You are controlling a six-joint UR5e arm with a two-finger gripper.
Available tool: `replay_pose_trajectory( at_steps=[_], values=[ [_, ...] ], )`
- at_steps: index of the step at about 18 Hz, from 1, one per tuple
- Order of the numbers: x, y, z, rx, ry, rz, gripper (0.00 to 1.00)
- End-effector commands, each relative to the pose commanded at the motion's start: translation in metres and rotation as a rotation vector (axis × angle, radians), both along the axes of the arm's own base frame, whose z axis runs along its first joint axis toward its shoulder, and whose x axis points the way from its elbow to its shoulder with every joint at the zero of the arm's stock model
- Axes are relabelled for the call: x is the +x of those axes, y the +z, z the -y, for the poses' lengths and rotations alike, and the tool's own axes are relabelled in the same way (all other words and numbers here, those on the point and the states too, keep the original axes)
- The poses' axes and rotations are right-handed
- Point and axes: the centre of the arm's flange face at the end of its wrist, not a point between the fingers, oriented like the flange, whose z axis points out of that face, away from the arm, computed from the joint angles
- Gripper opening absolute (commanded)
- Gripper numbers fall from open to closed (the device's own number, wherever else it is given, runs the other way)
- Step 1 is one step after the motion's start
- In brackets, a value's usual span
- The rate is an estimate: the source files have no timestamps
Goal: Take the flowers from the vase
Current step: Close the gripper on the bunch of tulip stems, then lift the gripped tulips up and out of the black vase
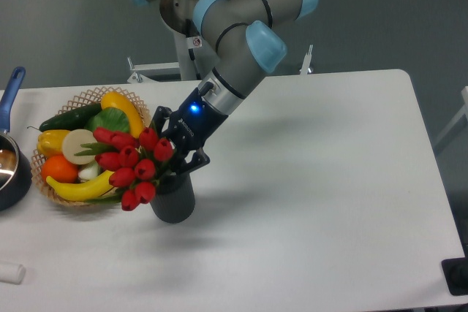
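Flowers [133,162] in the vase [174,199], near the table's [329,180] front-left, just right of the wicker basket [88,96] of fruit and veg.

Bunch tilted: red buds fanned out up and to the left over the basket's edge, stems running down-right into the vase mouth. Long axis thus diagonal, upper-left to lower-right, not vertical.

Gripper [183,153] coming in from the upper right, wrist angled steeply down-left. Fingertips right at the vase rim, on the stem end of the bunch, just right of the nearest buds. Touching or about to; hard to call from this angle.

Jaw state: cannot tell. Dark fingers against dark vase and green stems, opening between them hidden. No clear sign of stems clamped, none of a wide gap either.

Key relation: stems directly under and slightly left of the fingertips; buds further left, away from the arm. Approach line roughly crossing the stem axis, so a pinch across the tied stems looks feasible from here.

Judgement: grasp stage, lift not yet done — stems apparently in the vase.

Next move likely a pull along the stem axis, up and left, not straight up; otherwise risk of dragging or tipping the vase. Buds close to the basket, so some snag risk there.
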Motion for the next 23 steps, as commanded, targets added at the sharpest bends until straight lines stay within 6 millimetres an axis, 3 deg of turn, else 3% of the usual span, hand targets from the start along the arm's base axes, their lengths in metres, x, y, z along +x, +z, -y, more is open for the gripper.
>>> replay_pose_trajectory(
  at_steps=[7, 13, 23],
  values=[
    [-0.006, 0.006, 0.001, 0.013, 0.015, 0.01, 0.43],
    [-0.015, 0.036, -0.006, 0.007, 0.085, 0.053, 0.43],
    [-0.019, 0.06, 0.001, 0.035, 0.129, 0.105, 0.43]
  ],
)
